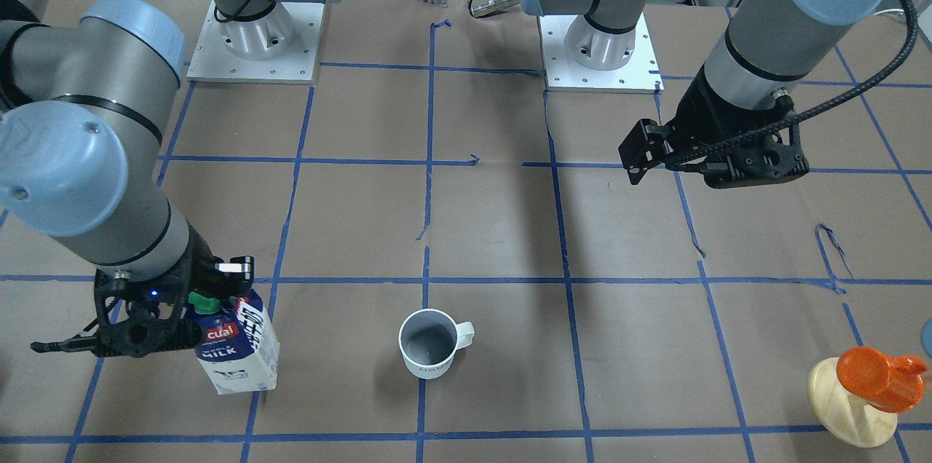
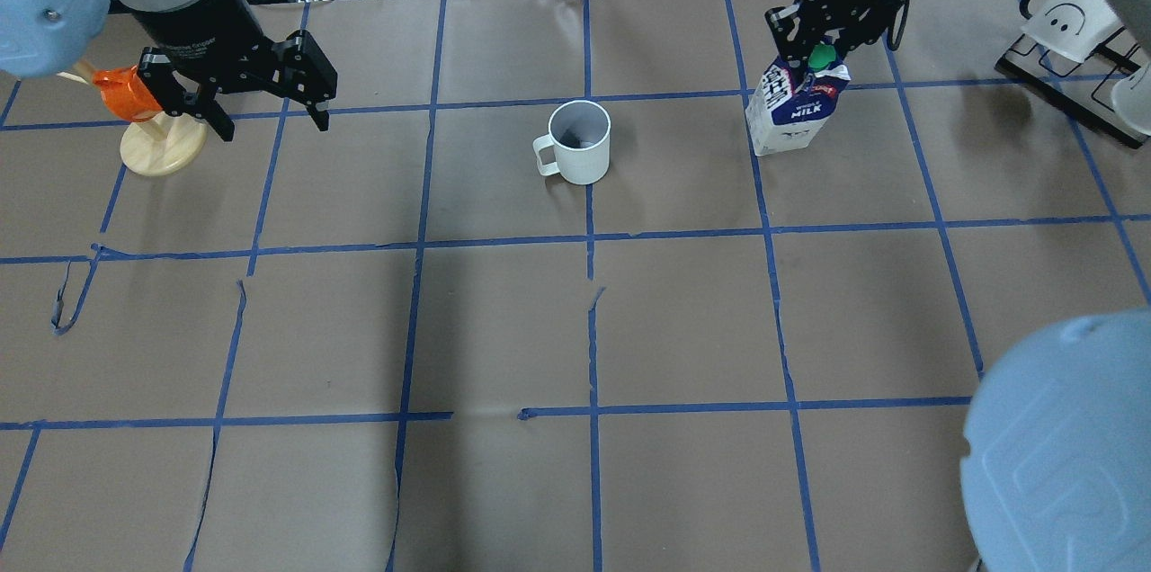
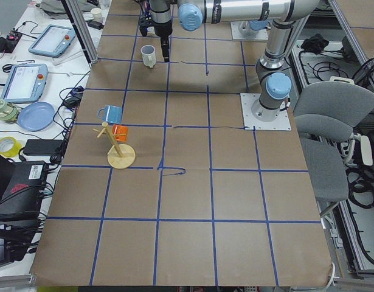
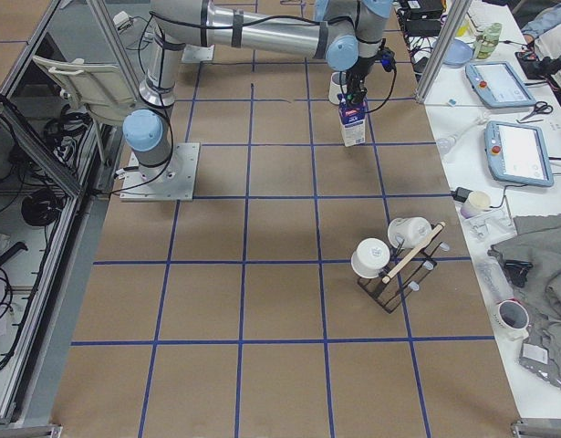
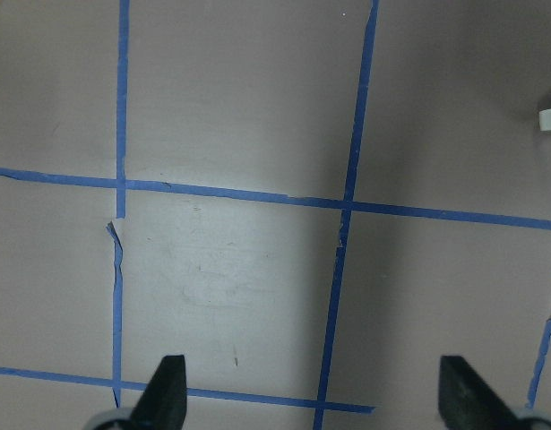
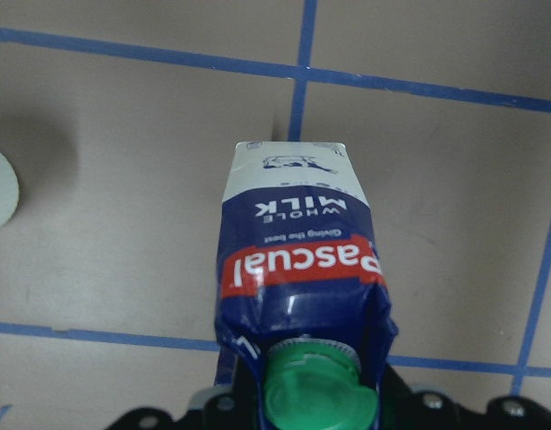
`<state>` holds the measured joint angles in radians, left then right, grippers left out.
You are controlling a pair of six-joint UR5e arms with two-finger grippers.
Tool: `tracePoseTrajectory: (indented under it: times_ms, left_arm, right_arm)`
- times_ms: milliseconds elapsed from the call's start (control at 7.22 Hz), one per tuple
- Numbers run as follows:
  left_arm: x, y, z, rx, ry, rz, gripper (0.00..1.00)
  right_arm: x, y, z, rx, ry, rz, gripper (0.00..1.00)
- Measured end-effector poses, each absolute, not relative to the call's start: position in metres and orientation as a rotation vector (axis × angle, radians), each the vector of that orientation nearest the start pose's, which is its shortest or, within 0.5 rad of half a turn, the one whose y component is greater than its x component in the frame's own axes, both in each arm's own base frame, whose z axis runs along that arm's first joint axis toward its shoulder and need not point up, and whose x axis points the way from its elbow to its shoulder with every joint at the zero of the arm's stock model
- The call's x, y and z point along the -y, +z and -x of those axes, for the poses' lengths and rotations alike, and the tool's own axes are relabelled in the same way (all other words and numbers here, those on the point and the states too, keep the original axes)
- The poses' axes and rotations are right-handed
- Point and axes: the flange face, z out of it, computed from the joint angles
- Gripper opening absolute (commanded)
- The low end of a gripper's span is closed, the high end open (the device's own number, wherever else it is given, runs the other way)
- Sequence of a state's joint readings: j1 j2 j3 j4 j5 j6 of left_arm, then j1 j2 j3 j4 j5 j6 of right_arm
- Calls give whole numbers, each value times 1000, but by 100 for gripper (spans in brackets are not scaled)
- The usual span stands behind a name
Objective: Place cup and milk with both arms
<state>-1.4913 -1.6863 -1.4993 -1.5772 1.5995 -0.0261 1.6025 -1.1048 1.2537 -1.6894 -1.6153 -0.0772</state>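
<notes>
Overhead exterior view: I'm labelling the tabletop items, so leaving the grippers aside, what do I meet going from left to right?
Orange cup on its wooden stand → cup → milk → white smiley-face mug.

The left gripper (image 5: 313, 394) is pointing straight down at the table (image 5: 230, 90), and brown paper fills nearly the whole picture. Only its two black fingertips (image 5: 165, 387) poke in at the bottom edge, set wide apart with paper and tape between them. Blue tape (image 5: 257, 193) marks a grid: one long line runs across, two run top to bottom, and a shorter line crosses low down. Just below the left crossing the tape has torn and curls loose. A small white sliver (image 5: 550, 118) shows at the right edge; I can't tell what it is.
</notes>
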Motion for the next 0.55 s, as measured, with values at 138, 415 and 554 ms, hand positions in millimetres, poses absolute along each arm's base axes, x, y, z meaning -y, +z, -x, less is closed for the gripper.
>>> tracePoseTrajectory:
  times_ms: [138,415,554]
  left_arm:
    - [544,463,87,-3109,80,163,100]
    - [544,462,87,-3108,82,164,100]
    - [544,462,87,-3108,84,164,100]
  right_arm:
    - [675,378,-173,-3171,42,112,41]
    - [677,376,-209,-3139,25,-18,42]
    - [675,375,-225,-3131,20,-49,42]
